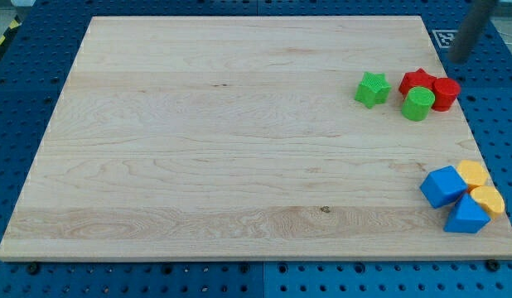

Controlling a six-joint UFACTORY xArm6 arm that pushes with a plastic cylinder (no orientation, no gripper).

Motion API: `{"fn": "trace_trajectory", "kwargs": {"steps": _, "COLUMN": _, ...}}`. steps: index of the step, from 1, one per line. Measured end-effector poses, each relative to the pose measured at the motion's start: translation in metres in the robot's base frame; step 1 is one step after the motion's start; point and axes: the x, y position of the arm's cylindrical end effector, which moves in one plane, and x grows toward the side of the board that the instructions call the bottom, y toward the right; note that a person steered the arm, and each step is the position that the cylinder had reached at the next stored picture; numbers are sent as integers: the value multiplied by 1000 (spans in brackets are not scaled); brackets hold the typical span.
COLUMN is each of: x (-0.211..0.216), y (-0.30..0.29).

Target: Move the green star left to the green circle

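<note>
The green star [372,88] lies on the wooden board [223,141] at the view's upper right. The green circle [418,103] stands just to the star's right, a small gap between them. It touches a red star [417,80] and a red cylinder [445,93]. My tip [460,60] is at the view's top right, off the board's right edge, above and to the right of the red blocks, touching no block.
A cluster sits at the board's lower right corner: a blue cube [443,185], a blue triangle-like block [466,215] and two yellow blocks [473,173] [488,199]. The board lies on a blue perforated table [24,74].
</note>
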Motion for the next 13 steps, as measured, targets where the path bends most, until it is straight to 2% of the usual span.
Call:
{"fn": "trace_trajectory", "kwargs": {"steps": 1, "x": 3, "y": 4}}
{"fn": "trace_trajectory", "kwargs": {"steps": 3, "x": 133, "y": 3}}
{"fn": "trace_trajectory", "kwargs": {"steps": 4, "x": 142, "y": -22}}
{"fn": "trace_trajectory", "kwargs": {"steps": 5, "x": 108, "y": -55}}
{"fn": "trace_trajectory", "kwargs": {"steps": 7, "x": 87, "y": -70}}
{"fn": "trace_trajectory", "kwargs": {"steps": 8, "x": 93, "y": -90}}
{"fn": "trace_trajectory", "kwargs": {"steps": 11, "x": 40, "y": -127}}
{"fn": "trace_trajectory", "kwargs": {"steps": 12, "x": 38, "y": -161}}
{"fn": "trace_trajectory", "kwargs": {"steps": 13, "x": 60, "y": -161}}
